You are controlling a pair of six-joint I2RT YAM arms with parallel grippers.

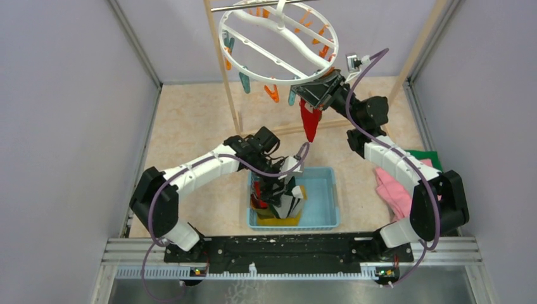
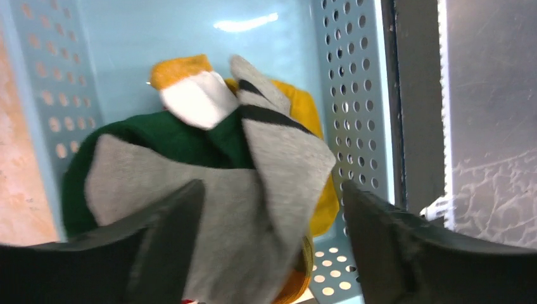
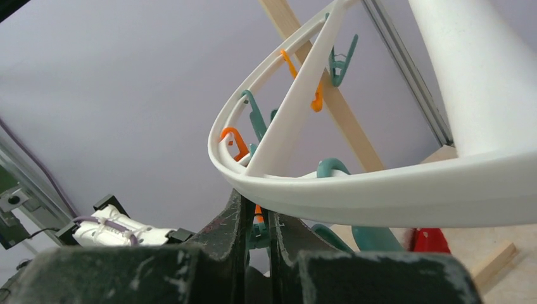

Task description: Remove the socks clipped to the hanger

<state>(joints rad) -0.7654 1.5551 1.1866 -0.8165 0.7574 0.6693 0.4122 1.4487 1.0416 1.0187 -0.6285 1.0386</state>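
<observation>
The white ring hanger [image 1: 278, 41] hangs from the rod at the top, with orange and teal clips dangling. One red sock [image 1: 309, 121] still hangs from a clip at its near right rim. My right gripper [image 1: 315, 95] is right under that rim, shut on a teal clip [image 3: 256, 235]; the red sock [image 3: 429, 240] shows low to the right. My left gripper [image 1: 278, 190] is over the blue basket [image 1: 323, 218] with its jaws open. A grey sock [image 2: 253, 209] lies loose between its fingers, on top of a dark green sock [image 2: 171, 136] and a mustard sock [image 2: 304, 107].
The wooden rack post [image 1: 223, 69] and metal rod [image 1: 253, 7] carry the hanger. A pink cloth [image 1: 392, 190] and a green cloth [image 1: 425, 155] lie at the right, partly under the right arm. Grey walls close in on both sides.
</observation>
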